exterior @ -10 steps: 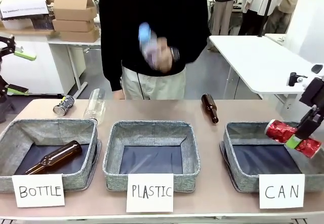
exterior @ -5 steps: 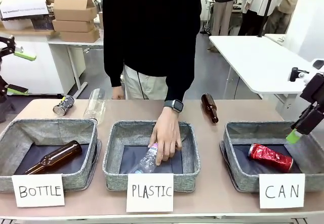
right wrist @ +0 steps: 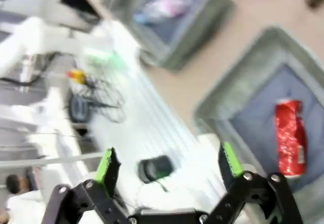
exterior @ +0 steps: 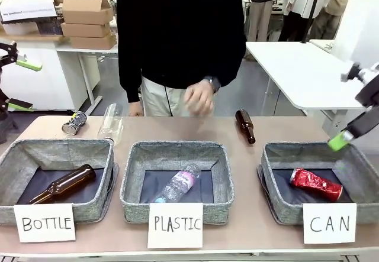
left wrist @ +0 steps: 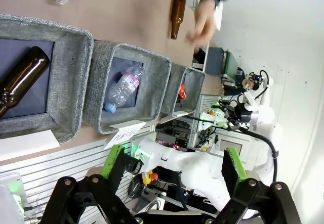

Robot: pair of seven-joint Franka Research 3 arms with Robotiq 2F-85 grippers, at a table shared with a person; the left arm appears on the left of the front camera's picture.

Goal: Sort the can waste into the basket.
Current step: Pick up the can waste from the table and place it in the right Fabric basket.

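A crushed red can (exterior: 315,184) lies inside the grey basket signed "CAN" (exterior: 269,173) at the front right. My right gripper (exterior: 341,138) hangs open above the basket's far right corner, apart from the can. From the right wrist the red can (right wrist: 289,138) lies on the basket's dark lining, inside its grey wall (right wrist: 223,102), and my right gripper (right wrist: 169,161) holds nothing. A dark crushed can (exterior: 74,123) lies on the table at the far left. My left gripper (exterior: 23,84) stands open at the left edge; in its own view the left gripper (left wrist: 173,155) is open and bare.
The "PLASTIC" basket (exterior: 133,179) holds a clear plastic bottle (exterior: 179,184); the "BOTTLE" basket (exterior: 12,167) holds a brown bottle (exterior: 64,184). Another brown bottle (exterior: 246,126) and a clear bottle (exterior: 111,122) lie on the far table. The person's hand (exterior: 198,101) hovers over the middle.
The red can left my right gripper and dropped into the CAN basket; the gripper then rose. The person laid a plastic bottle in the PLASTIC basket and drew the hand back.
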